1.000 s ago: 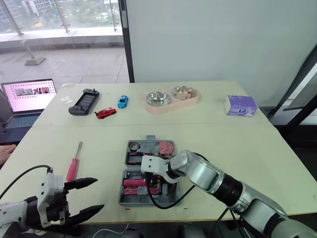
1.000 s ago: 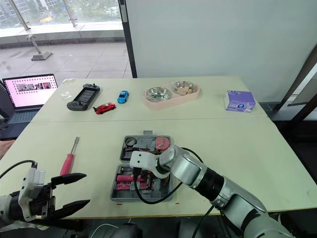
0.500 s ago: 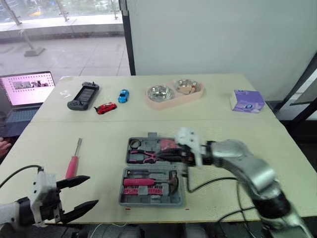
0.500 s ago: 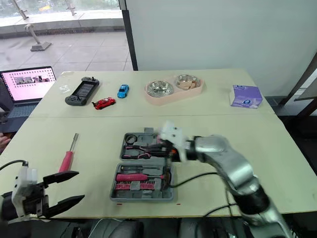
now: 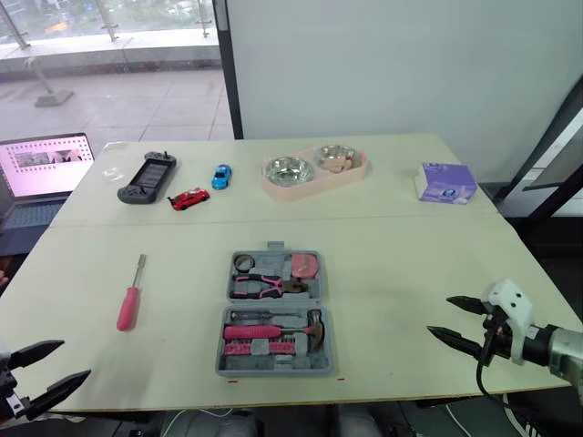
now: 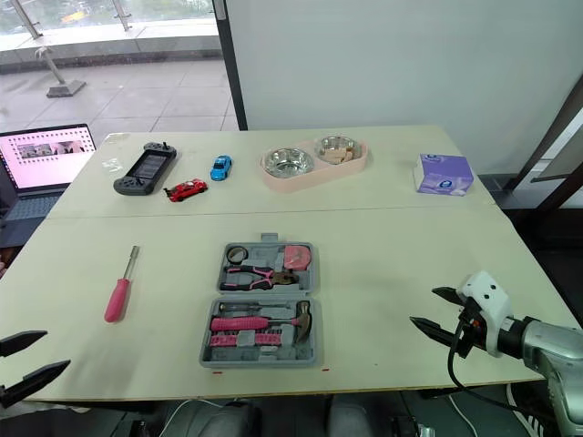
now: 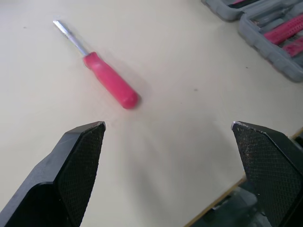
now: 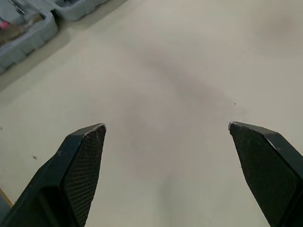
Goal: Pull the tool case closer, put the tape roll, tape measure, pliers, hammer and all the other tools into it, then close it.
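Since a second ago the right gripper (image 5: 438, 315) has left the open grey plastic tool case (image 5: 273, 368) and drawn back to the near right edge of the cream table (image 5: 410, 255), its black fingers spread wide and empty. The left gripper (image 5: 75, 358) has retreated too (down by the near left corner), also spread and holding nothing. The case lies mid-table with pink-handled pliers (image 5: 260, 288), a pink tape measure (image 5: 303, 266), a hammer (image 5: 314, 321) and what looks like a dark tape roll (image 5: 244, 264) inside. A red-handled screwdriver (image 7: 109, 79) lies on the table, well left of the case.
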